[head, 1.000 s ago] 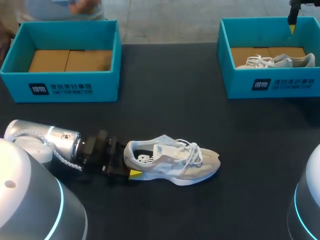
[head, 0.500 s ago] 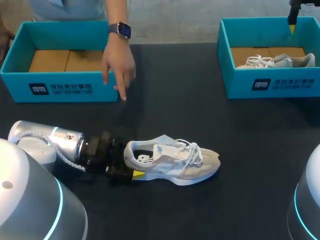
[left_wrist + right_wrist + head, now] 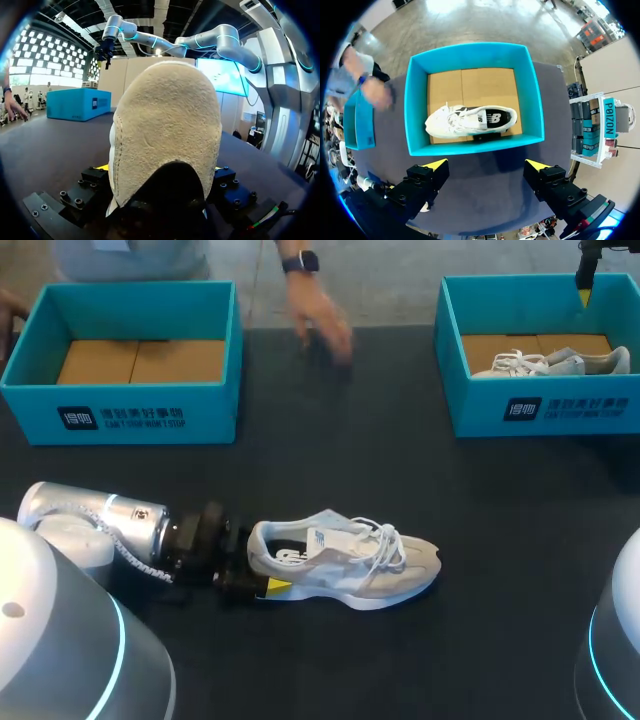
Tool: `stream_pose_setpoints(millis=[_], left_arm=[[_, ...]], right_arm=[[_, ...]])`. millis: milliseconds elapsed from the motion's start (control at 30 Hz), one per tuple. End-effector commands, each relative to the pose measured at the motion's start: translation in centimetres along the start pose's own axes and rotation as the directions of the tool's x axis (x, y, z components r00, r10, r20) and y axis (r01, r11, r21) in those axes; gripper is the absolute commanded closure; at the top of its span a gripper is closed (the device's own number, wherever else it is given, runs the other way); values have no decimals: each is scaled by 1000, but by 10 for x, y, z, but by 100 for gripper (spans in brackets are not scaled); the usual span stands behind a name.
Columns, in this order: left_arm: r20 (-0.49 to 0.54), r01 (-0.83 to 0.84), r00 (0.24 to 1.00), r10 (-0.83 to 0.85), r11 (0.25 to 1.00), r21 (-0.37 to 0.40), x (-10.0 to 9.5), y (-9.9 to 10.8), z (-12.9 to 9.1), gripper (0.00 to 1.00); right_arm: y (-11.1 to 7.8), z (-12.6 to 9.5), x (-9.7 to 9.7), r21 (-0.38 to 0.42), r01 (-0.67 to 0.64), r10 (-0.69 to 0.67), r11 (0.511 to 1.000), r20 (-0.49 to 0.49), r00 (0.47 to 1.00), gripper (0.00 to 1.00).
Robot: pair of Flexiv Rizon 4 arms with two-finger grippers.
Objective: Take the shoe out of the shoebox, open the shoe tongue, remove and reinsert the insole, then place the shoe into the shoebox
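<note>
The sneaker (image 3: 345, 562) lies on its sole on the dark table (image 3: 330, 460), out of both boxes, toe pointing away from the left arm. The left gripper (image 3: 250, 568) sits at the heel with 1 yellow-tipped finger on either side. From the left wrist view the heel fills the gap, and the fingers look pressed against it, pinching the heel.

The right gripper (image 3: 486, 165) hangs spread wide above the right shoebox (image 3: 472, 145), where a 2nd sneaker (image 3: 470, 120) lies on the cardboard floor. The left shoebox (image 3: 125, 410) holds no shoe.

My worry is that grip. The heel is rounded and covered in soft, napped suede, so 2 narrow tips could slide off, or the shoe could pivot and droop at the toe if lifted from that end alone. Squeezing harder would likely just fold the padded collar in, which would make reaching the insole harder. The loose white laces lie in loops over the tongue and could snag a finger going in.

A person's hand (image 3: 322, 322) is over the far edge of the table, between the 2 boxes, so an arm swinging across there could strike it.

The upper looks like pale mesh and beige suede over a smooth white foam sole. The boxes are stiff teal card with straight walls.
</note>
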State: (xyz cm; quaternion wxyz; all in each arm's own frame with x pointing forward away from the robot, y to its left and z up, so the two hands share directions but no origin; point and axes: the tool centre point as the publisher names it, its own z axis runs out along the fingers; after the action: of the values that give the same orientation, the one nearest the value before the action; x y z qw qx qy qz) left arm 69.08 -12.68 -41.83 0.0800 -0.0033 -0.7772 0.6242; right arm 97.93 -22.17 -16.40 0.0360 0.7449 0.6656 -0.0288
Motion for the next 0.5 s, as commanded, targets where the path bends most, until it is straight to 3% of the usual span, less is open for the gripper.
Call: stream_pose_setpoints(millis=[33,500], left_arm=[[-19,12,1000,-12,1000,-12,-3,3,-1,100],[-19,12,1000,-12,1000,-12,-3,3,-1,100]], right_arm=[[-1,0,0,-1,-1,1,1000,1,1000,0],[5,-6,-2,-12,22,-22,1000,18,1000,0]])
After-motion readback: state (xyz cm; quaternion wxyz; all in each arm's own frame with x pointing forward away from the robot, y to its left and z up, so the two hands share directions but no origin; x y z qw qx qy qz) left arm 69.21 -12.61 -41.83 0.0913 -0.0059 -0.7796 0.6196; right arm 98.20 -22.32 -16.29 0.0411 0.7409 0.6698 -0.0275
